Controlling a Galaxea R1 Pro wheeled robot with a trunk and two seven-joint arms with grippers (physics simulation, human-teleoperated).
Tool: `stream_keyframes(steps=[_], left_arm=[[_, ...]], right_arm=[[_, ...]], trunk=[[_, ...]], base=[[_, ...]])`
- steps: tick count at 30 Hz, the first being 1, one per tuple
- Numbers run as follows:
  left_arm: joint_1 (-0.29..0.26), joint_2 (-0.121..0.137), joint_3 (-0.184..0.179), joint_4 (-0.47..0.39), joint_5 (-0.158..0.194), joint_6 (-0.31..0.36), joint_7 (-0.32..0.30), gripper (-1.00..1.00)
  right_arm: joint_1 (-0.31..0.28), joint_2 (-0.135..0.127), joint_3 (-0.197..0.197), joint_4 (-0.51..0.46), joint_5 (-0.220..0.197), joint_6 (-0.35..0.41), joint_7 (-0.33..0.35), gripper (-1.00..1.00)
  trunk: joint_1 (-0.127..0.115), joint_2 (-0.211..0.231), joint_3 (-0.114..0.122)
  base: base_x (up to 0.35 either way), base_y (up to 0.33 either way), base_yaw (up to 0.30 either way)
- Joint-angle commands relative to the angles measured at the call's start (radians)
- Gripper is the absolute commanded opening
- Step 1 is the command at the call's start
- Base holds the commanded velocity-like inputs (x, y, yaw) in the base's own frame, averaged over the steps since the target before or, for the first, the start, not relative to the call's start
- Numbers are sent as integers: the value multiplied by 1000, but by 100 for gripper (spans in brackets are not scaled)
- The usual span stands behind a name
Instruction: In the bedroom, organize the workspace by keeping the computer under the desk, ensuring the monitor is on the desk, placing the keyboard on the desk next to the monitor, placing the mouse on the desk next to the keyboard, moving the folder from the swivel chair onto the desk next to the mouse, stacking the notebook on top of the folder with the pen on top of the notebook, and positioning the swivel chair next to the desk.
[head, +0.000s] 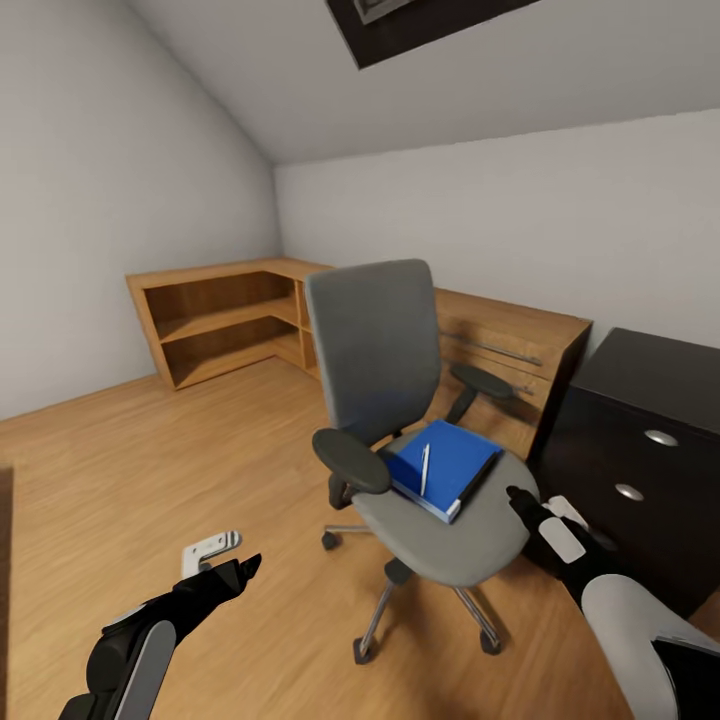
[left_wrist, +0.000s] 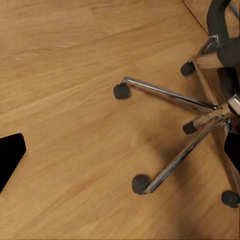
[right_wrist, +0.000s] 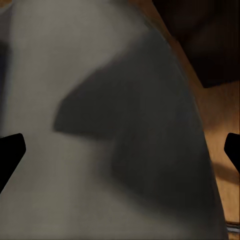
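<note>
**Attic bedroom: chair loaded, both arms low beside it**

Head view: pale walls under a sloped ceiling, wood plank floor (head: 150, 470). One low wooden shelving unit (head: 225, 315) runs along the far corner, its open compartments bare. One grey padded swivel chair (head: 375, 350) with black armrests stands mid-room on its chrome castor base. On its seat lies one flat bright blue folder (head: 450, 462); a thin dark grey notebook edge (head: 482, 478) shows along the folder's side, and one slim white pen (head: 424, 468) rests on top. One dark drawer unit with round silver knobs (head: 640, 465) stands just beside the chair. The left gripper (head: 238, 572) hangs over the floor, fingers wide apart. The right gripper (head: 525, 503) sits at the seat's edge.

Left wrist view: floor and chrome star base (left_wrist: 197, 117), five castors visible.

Right wrist view: grey seat close up; two dark fingertips (right_wrist: 11, 152) stand wide apart, holding nothing.
</note>
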Motion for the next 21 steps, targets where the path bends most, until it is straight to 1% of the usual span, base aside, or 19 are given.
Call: stream_keyframes(steps=[1, 7, 11, 14, 21], left_arm=[[-1, -1, 1, -1, 11, 5, 7, 100], [-1, -2, -1, 0, 11, 5, 8, 100], [-1, -2, -1, 2, 11, 4, 8, 100], [-1, -2, -1, 2, 11, 5, 8, 100], [-1, -1, -1, 3, 11, 5, 9, 100]], right_arm=[[1, 5, 1, 45, -22, 5, -2, 100], [1, 5, 1, 45, -22, 5, -2, 100], [1, 5, 1, 45, -22, 4, -2, 100], [1, 4, 1, 45, -22, 4, -1, 100], [1, 5, 1, 46, -21, 4, -1, 100]], trunk=[[1, 0, -2], [1, 0, -7], [1, 0, -9], [1, 0, -9], [1, 0, -9]], base=[[319, 0, 179], [309, 0, 163], [64, 0, 62], [-249, 0, 3], [-321, 0, 0]])
